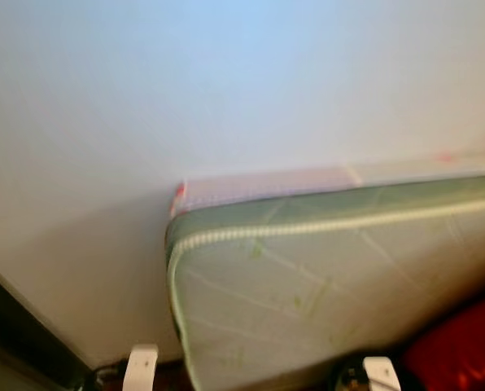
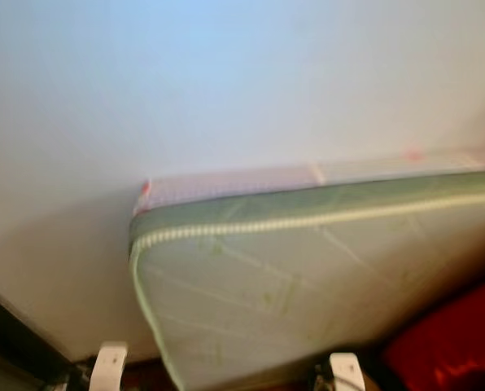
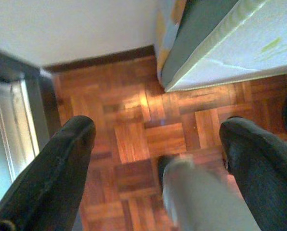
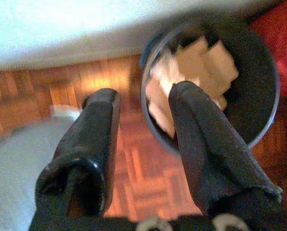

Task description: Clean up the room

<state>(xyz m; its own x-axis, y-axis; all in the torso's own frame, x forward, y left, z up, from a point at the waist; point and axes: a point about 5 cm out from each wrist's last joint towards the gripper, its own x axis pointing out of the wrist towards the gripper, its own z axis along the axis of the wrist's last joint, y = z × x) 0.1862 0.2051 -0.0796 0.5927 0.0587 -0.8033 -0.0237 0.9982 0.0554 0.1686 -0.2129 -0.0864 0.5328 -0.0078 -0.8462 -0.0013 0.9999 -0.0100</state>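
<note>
We log a green mattress [image 1: 324, 285] leaning against the white wall [image 1: 226, 90]; left gripper [image 3: 158, 144] spread above parquet [image 3: 134, 134]; right gripper [image 4: 143, 120] spread, empty, over a paper-filled bin [image 4: 259, 96]. No legible writing.

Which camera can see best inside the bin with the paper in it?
The right wrist view: it looks down into the bin, showing crumpled paper inside. The left eye view catches a dark bit of what may be its rim.

A mattress [image 1: 340, 285] stands on its edge on the wood floor [image 3: 134, 144], leaning against the wall [image 1: 226, 98] behind it. A flat panel [image 1: 267, 186] sits between mattress and wall. A cushion [image 1: 462, 346] lies to the mattress's right. A bin [image 4: 259, 72] stands on the floor near the mattress, with paper scraps [image 4: 196, 67] inside it.
</note>
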